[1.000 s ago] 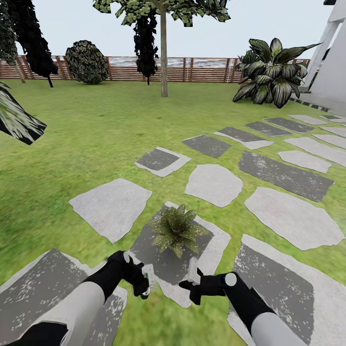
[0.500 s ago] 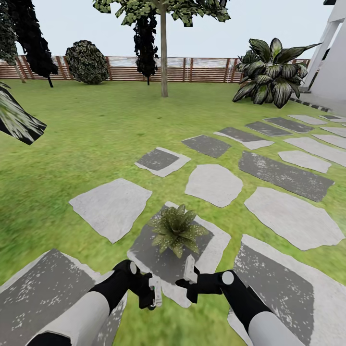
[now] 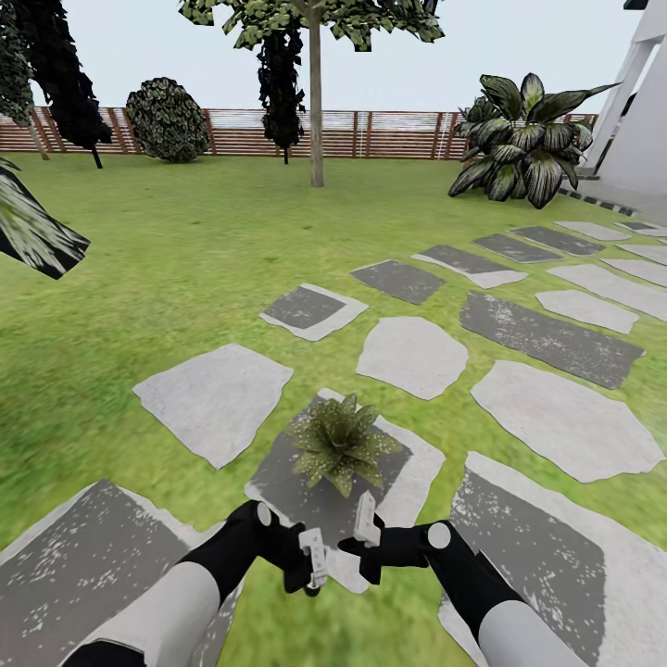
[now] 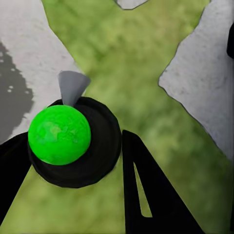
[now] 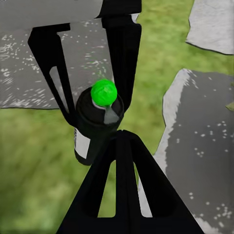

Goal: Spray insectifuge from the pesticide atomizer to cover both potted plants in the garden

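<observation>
One potted plant (image 3: 341, 446), a low speckled rosette, stands on a grey stepping stone (image 3: 278, 486) just beyond my two grippers. The pesticide atomizer (image 4: 59, 135) is a dark bottle with a bright green round cap and a grey nozzle. My left gripper (image 3: 308, 563) is shut on it and holds it above the grass. The right wrist view looks down on the atomizer (image 5: 95, 129) between the left gripper's fingers (image 5: 124, 53). My right gripper (image 3: 367, 530) is shut and holds nothing; its tip (image 5: 121, 135) sits right beside the bottle.
Grey stepping stones (image 3: 412, 357) cross the lawn toward a white building (image 3: 644, 120) at the right. A brown slatted fence (image 3: 389, 134) closes the back. A tree trunk (image 3: 316, 111), a round bush (image 3: 167, 120) and a large striped-leaf plant (image 3: 523, 139) stand far off.
My left gripper has moved to the right with the atomizer, closing in on the right gripper. The right gripper has shifted slightly left. The view itself has not shifted.
</observation>
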